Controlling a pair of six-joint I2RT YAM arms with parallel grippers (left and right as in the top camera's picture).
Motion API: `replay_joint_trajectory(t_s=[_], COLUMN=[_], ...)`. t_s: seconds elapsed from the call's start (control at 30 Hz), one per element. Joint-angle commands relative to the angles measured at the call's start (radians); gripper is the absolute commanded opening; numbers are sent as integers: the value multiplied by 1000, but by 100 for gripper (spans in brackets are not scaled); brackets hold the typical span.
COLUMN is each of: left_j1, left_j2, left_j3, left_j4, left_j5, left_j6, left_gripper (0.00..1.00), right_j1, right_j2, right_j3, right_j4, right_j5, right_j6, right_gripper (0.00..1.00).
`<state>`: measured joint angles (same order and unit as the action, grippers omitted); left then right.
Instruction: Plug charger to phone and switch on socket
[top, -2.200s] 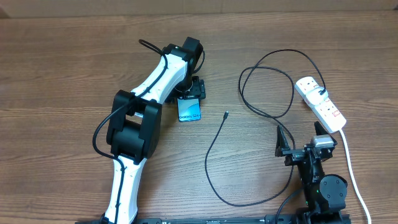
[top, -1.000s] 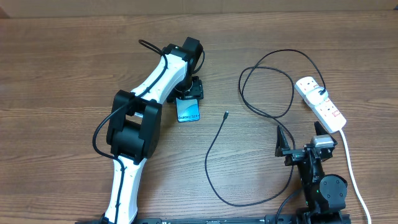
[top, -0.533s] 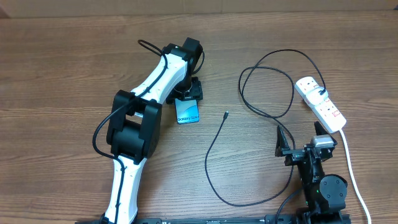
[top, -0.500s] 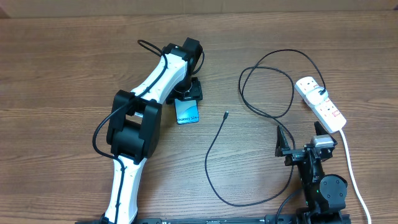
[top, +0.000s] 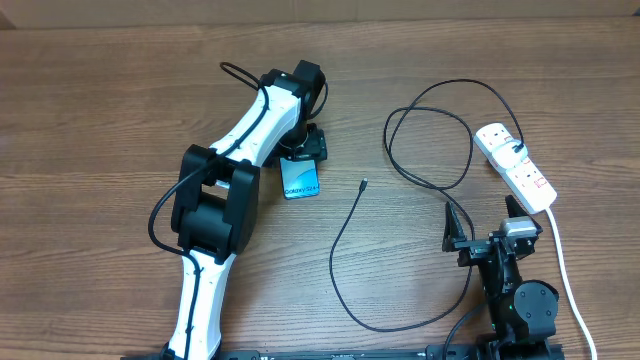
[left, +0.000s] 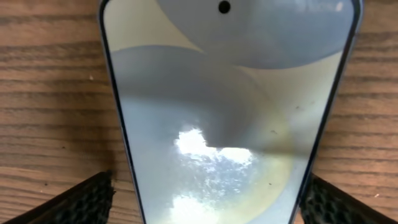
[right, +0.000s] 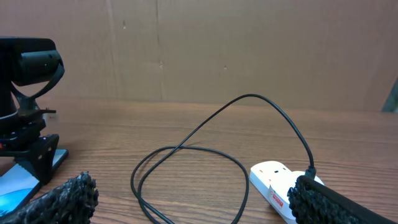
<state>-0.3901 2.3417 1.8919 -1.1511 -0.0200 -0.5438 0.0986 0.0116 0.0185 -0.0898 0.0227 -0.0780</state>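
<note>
The phone (top: 301, 179) lies flat on the wood, blue screen up, its near end pointing at the table's front. My left gripper (top: 303, 151) stands over its far end, open; in the left wrist view the phone (left: 230, 112) fills the frame between the two fingertips (left: 84, 200), with a strip of bare wood showing on the left side. The charger (top: 340, 232) is a thin black cable with its free tip (top: 363, 184) right of the phone. It loops back to the socket (top: 516, 166), a white power strip at the right. My right gripper (top: 483, 222) is open and empty near the front right.
The socket's thick white cord (top: 565, 270) runs down the right side toward the front edge. In the right wrist view the cable loop (right: 186, 152) and the socket (right: 277, 183) lie ahead, with a brown cardboard wall (right: 217, 50) behind the table.
The left gripper's fingers have stayed equally wide open around the phone. The phone has shifted slightly left. The right arm has not moved.
</note>
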Motion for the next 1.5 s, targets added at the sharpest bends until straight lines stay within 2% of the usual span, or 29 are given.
replay_joint_trajectory(t_s=[0.0, 0.5, 0.63, 1.23, 1.3, 1.47], left_j1=[5, 3, 3, -29, -32, -31], left_j2=[6, 6, 6, 9, 9, 9], left_j3=[14, -32, -32, -40, -40, -40], left_j4=[10, 8, 23, 27, 24, 23], left_j5=[-15, 105, 134, 81, 66, 61], left_j6=[6, 10, 44, 0, -8, -11], left_gripper=[100, 100, 100, 100, 96, 95], right_j1=[-5, -5, -5, -5, -5, -5], right_j2=[-9, -9, -9, -9, -9, -9], right_j3=[-11, -11, -11, -11, -11, -11], right_j4=[7, 7, 7, 7, 7, 7], right_j5=[-2, -2, -2, -2, -2, -2], right_j6=[2, 2, 2, 2, 2, 2], right_gripper=[100, 100, 100, 100, 100, 100])
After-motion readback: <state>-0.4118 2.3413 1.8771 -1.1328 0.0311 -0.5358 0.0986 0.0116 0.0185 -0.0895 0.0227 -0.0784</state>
